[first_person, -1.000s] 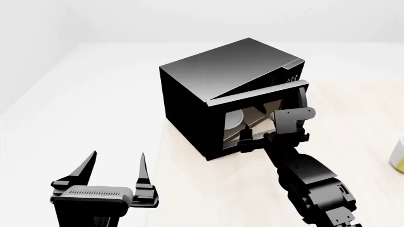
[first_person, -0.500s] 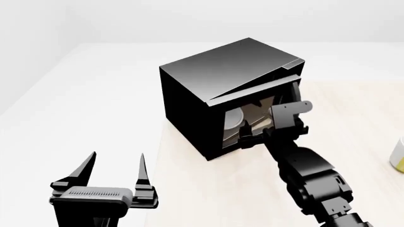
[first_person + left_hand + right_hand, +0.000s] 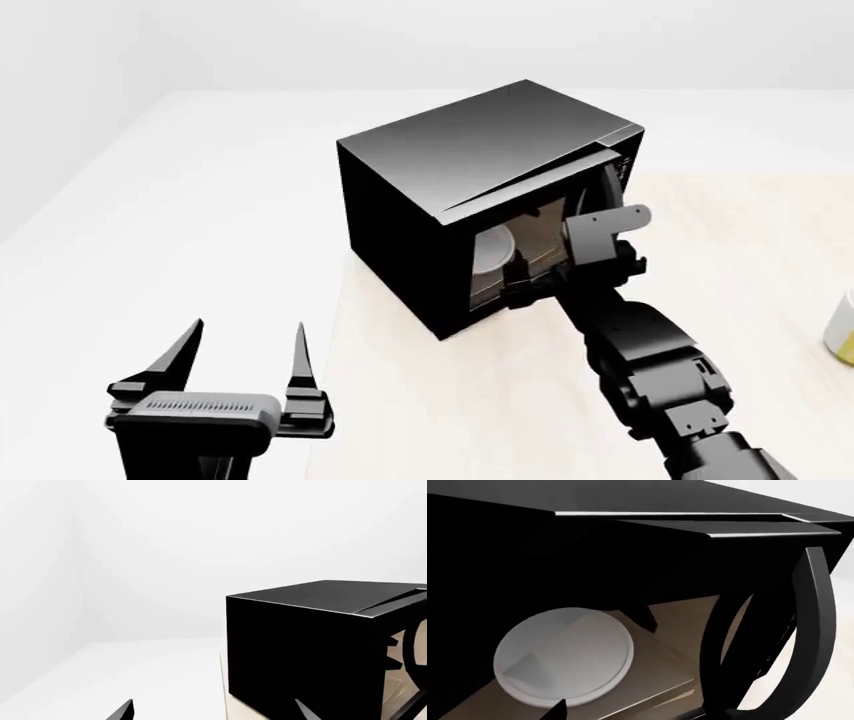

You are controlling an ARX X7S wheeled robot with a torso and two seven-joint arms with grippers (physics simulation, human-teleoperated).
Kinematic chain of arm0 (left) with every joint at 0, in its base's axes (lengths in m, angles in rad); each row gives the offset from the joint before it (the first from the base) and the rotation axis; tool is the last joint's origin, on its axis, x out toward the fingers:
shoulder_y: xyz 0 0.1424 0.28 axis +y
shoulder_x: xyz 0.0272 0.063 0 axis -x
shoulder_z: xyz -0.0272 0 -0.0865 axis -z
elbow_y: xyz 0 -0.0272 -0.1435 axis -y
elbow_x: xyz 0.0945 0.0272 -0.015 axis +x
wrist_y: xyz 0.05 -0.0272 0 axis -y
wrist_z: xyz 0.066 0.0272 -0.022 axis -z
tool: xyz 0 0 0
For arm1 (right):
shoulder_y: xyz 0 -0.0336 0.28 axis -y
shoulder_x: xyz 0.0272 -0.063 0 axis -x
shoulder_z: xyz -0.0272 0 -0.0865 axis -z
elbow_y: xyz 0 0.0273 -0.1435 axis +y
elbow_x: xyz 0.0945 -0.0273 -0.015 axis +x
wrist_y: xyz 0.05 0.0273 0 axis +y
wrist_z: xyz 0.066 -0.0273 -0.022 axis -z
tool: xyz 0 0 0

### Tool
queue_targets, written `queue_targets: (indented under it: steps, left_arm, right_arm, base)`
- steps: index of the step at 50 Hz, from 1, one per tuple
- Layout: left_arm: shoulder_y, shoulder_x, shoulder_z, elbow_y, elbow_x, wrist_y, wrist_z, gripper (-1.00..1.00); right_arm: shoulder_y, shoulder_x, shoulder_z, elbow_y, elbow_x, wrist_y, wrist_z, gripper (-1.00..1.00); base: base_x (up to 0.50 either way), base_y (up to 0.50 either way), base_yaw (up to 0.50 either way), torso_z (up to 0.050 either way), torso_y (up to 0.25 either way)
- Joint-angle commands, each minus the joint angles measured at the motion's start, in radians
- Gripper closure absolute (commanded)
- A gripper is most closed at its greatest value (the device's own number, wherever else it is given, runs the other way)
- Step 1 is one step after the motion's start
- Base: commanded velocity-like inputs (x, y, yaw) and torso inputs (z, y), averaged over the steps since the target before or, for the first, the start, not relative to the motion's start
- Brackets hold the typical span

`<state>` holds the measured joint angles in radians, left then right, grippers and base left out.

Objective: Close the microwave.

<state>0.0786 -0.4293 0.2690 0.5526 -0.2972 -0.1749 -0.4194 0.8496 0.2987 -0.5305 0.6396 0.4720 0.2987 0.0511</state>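
- Microwave (image 3: 461, 200) sits on a pale wood-look table (image 3: 441, 400), just above the head view's centre, its front turned toward 4 o'clock.
- Door (image 3: 720, 595): ajar, not latched. A narrow wedge of cavity shows, with the white round plate (image 3: 564, 652) inside.
- Step in hand, as I judge it: the closing push, most of the way through. The right gripper (image 3: 567, 275) is at the door's face; whether it touches cannot be told.
- Next move calls for a steady press toward 11 o'clock, square to the door, until it seats flush.
- Right jaws: I cannot tell whether they are apart or together.
- Left gripper (image 3: 247, 365) hangs at 7 o'clock, well apart from the box, fingers spread and holding nothing.
- Materials: glossy black casing with sharp edges, a curved black handle (image 3: 807, 630), a tan cavity floor, a smooth matte plate.
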Motion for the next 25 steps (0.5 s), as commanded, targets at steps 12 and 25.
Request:
queue_targets:
  steps: [12, 25]
  left_arm:
    - [0.003, -0.005, 0.002, 0.007, -0.003, 0.000, -0.006, -1.00]
    - [0.001, -0.008, 0.001, 0.009, -0.007, -0.002, -0.010, -1.00]
  right_arm:
    - [0.005, -0.010, -0.012, 0.001, -0.011, 0.002, 0.004, -1.00]
    - [0.053, -0.039, -0.022, 0.079, -0.025, -0.023, -0.017, -1.00]
  base:
    - [0.00, 0.00, 0.00, 0.000, 0.000]
    - [0.00, 0.00, 0.00, 0.000, 0.000]
